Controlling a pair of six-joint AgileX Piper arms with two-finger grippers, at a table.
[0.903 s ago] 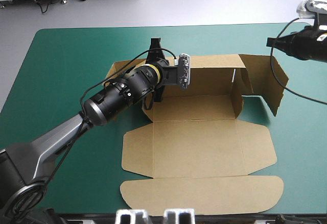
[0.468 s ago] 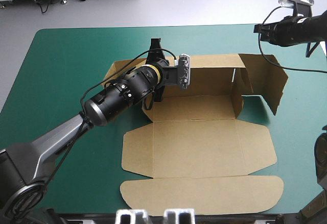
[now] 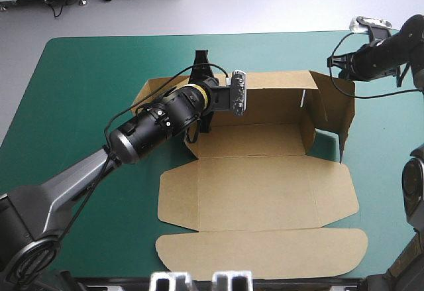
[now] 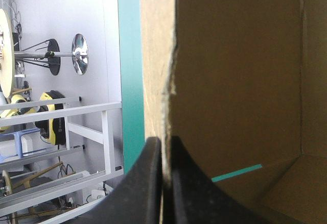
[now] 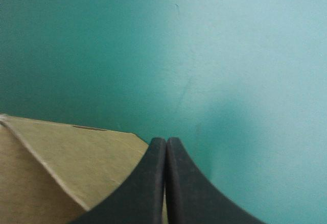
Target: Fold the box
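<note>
While the left gripper (image 4: 163,141) was clamped on the box (image 3: 252,142), we noted its black fingers (image 4: 145,183) were all but closed, with the edge of the brown board pinched between them. The high view put that pinch at the left end of the back wall (image 3: 271,89), which stood upright. The box sat about mid-table on the teal-green cover (image 3: 86,72). Its floor panel lay flat on the cover and the right side wall (image 3: 308,128) was raised. The left side was mostly hidden behind the left arm, so we couldn't call it. The lid (image 3: 258,191) lay flat toward the near edge, with the tuck flap (image 3: 262,251) flat beyond it, nearest the robot.

On the right gripper (image 5: 166,140) the fingers were pressed together into one point, and we saw nothing between them. A corner of brown board showed just beside and under them, with bare cover ahead. We couldn't tell whether they touched the board. In the high view that gripper hung at the top far corner of the right end flap (image 3: 338,109), which stood upright, angled in toward the right side wall.
</note>
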